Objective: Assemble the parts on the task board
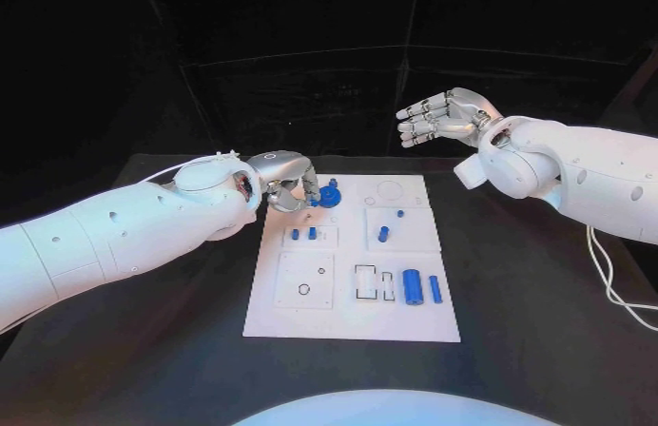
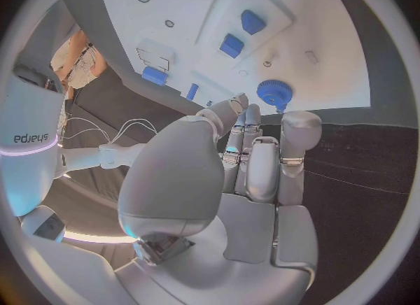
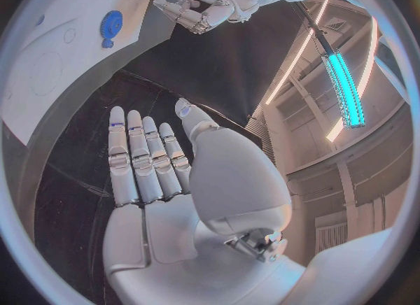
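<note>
One blue gear (image 1: 329, 197) on task board (image 1: 412, 323), beside left hand (image 1: 288, 189)

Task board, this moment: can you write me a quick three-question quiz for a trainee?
1. True or false: the right robot hand holds a blue part.
2. The blue gear sits where on the task board? A) near-right corner B) far-left corner C) centre
3. Fill in: the robot hand closest to the gear is the ___ one.
Key: 1 false, it is raised and holds nothing; 2 B; 3 left, the left robot hand.
</note>
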Motion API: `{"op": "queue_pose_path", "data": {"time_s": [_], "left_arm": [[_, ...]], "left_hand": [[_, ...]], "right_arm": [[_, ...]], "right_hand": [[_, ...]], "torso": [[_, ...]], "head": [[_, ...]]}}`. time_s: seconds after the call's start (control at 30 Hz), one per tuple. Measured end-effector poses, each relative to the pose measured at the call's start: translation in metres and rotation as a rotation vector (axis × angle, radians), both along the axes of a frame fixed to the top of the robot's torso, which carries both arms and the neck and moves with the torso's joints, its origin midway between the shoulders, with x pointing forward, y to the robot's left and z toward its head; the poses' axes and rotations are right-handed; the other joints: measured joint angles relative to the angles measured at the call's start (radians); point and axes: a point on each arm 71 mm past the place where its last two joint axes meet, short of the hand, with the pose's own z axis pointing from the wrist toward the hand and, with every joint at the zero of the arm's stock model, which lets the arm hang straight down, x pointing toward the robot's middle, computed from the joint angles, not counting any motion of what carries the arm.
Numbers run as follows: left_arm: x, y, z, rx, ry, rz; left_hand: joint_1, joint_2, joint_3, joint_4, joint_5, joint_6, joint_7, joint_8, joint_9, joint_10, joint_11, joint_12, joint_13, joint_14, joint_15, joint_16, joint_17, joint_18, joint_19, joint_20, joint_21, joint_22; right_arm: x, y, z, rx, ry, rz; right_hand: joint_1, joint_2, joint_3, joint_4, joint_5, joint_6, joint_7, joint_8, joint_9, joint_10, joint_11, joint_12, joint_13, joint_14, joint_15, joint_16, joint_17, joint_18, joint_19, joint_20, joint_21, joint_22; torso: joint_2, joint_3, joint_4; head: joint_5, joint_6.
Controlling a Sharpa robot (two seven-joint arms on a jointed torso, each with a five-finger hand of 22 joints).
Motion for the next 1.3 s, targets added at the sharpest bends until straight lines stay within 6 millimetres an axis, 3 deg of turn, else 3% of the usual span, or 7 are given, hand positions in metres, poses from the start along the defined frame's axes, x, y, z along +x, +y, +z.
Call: {"op": "queue_pose_path", "data": {"time_s": [0.53, 1.3], "left_arm": [[0.006, 0.039, -0.028, -0.134, 0.167, 0.16], [0.011, 0.036, -0.049, -0.167, 0.212, 0.191]], "left_hand": [[0.0, 0.0, 0.0, 0.0, 0.0, 0.0, 0.0, -0.003, -0.001, 0.0, 0.0, -0.004, 0.0, 0.0, 0.0, 0.0, 0.0, 0.0, 0.0, 0.0, 0.0, -0.002], [0.001, -0.001, 0.0, 0.0, 0.0, -0.001, 0.0, -0.008, 0.0, 0.0, 0.0, -0.004, 0.0, 0.0, 0.0, 0.0, -0.001, 0.0, 0.0, 0.0, -0.006, -0.007]], "right_arm": [[0.001, -0.002, 0.0, -0.002, 0.0, -0.006], [0.001, -0.001, -0.001, -0.002, 0.001, -0.004]], "right_hand": [[0.0, 0.0, 0.0, 0.0, 0.0, 0.0, 0.0, 0.0, 0.0, 0.0, 0.0, 0.0, 0.0, 0.0, 0.0, 0.0, 0.0, 0.0, 0.0, 0.0, 0.0, 0.0], [-0.004, 0.004, -0.003, -0.003, -0.006, 0.0, 0.0, 0.0, 0.0, 0.0, 0.0, 0.0, 0.0, 0.0, 0.0, 0.0, 0.0, 0.0, 0.004, 0.004, 0.0, 0.0]], "torso": [[0.001, 0.0004, -0.0018], [0.002, 0.0005, -0.0037]], "head": [[0.019, 0.001], [0.014, -0.003]]}}
